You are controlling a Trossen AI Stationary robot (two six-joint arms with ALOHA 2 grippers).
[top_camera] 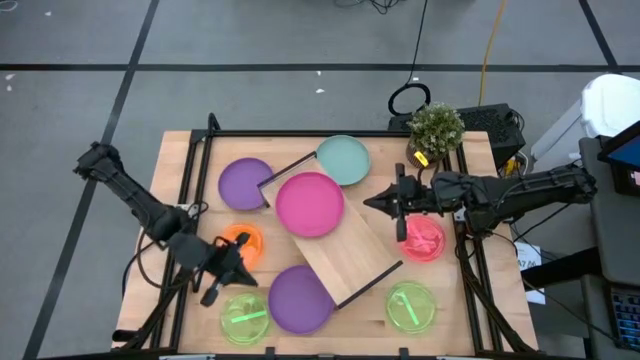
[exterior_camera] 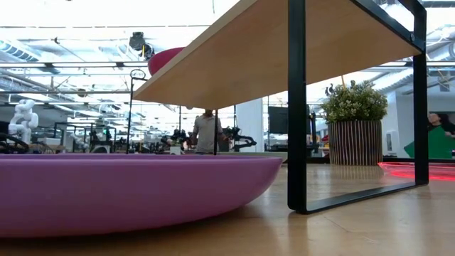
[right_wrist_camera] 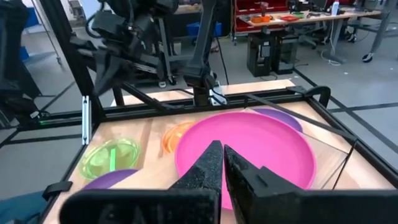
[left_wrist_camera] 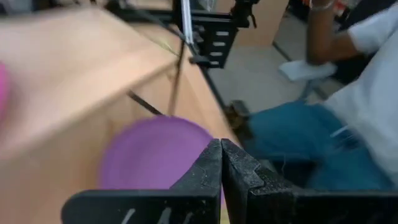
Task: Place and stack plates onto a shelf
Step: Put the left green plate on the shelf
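Shelf (top_camera: 340, 250) lies askew mid-bench, long axis running from 10 to 4 o'clock. One plate is up so far: the magenta plate (top_camera: 310, 204), on the shelf's 10 o'clock end.

Left claw (top_camera: 248, 280) pinched shut, empty, hovering at about 8 o'clock of the shelf, between the orange plate (top_camera: 243, 241) and the near green plate (top_camera: 244, 316). Right claw (top_camera: 372, 202) also shut, empty, at 2 o'clock of the shelf, tips pointing toward the magenta plate; the red plate (top_camera: 424, 239) lies under its wrist.

Step in hand, as I judge it: choosing and reaching for the next plate. To do it well:
- open the claw before descending; both are shut now
- take a plate by its rim, one finger under the lip
- large plates first, so the smaller ones nest on top
- the near purple plate (top_camera: 298, 297) sits partly beneath the shelf's 7 o'clock edge; draw it clear before lifting, or it fouls the black frame
- lift above board height before crossing over

Count, high view:
- purple plates: 2 (the other purple plate (top_camera: 244, 184) at 10 o'clock)
- magenta: 1
- teal plate (top_camera: 344, 159): 1, at 12 o'clock, seemingly touching the magenta
- green: 2 (second green plate (top_camera: 410, 306) at 5 o'clock)
- orange: 1
- red: 1
- total plates: 8
- shelves: 1
- potted plant (top_camera: 436, 128): 1, at 1 o'clock
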